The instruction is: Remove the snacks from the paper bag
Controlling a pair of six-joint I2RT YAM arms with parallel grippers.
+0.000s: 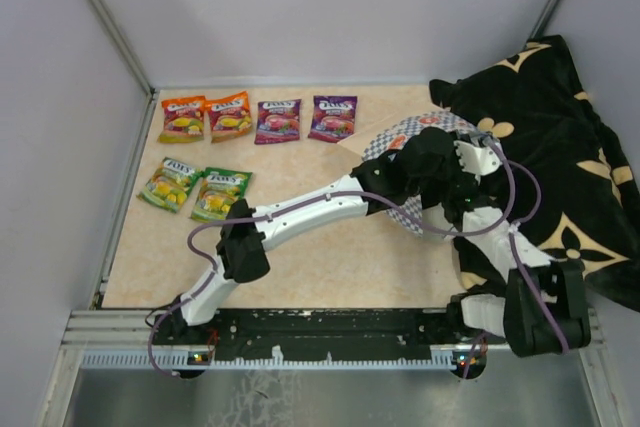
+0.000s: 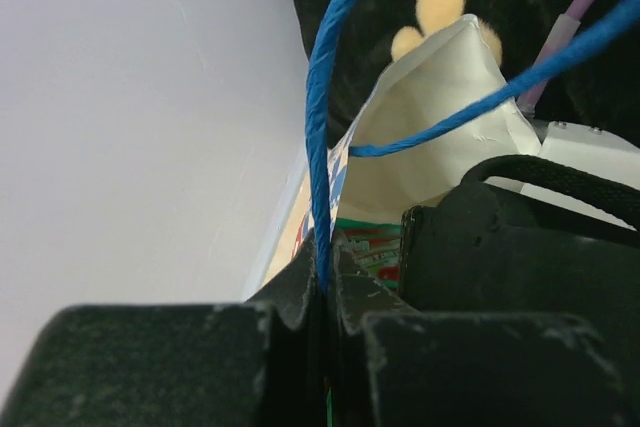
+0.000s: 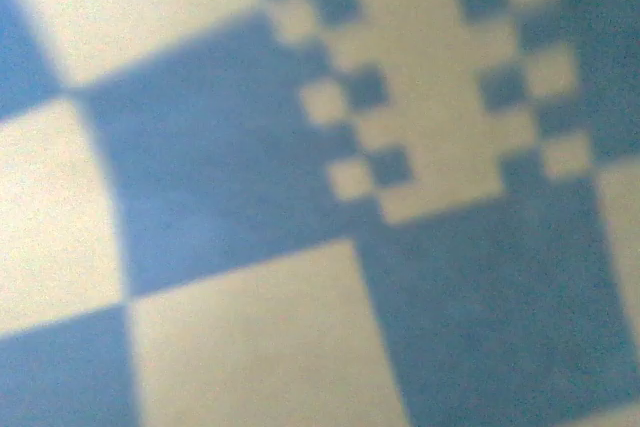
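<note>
Six snacks lie flat at the table's far left: two orange [image 1: 183,117] [image 1: 230,114], two purple [image 1: 278,120] [image 1: 333,117], two green [image 1: 170,183] [image 1: 221,193]. The paper bag [image 1: 395,139] lies at the right, mostly under both grippers. My left gripper [image 1: 425,159] [image 2: 325,252] is shut on the bag's blue cord handle [image 2: 318,97]. The left wrist view shows the bag's beige inside [image 2: 440,117] and a green and red packet [image 2: 368,247] in it. My right gripper [image 1: 468,175] is at the bag; its wrist view shows only the blurred checked side [image 3: 250,177], no fingers.
A black cloth with gold flower marks [image 1: 555,147] is heaped along the right side, against the bag. Grey walls close off the left, back and right. A metal rail [image 1: 330,332] runs along the near edge by the arm bases.
</note>
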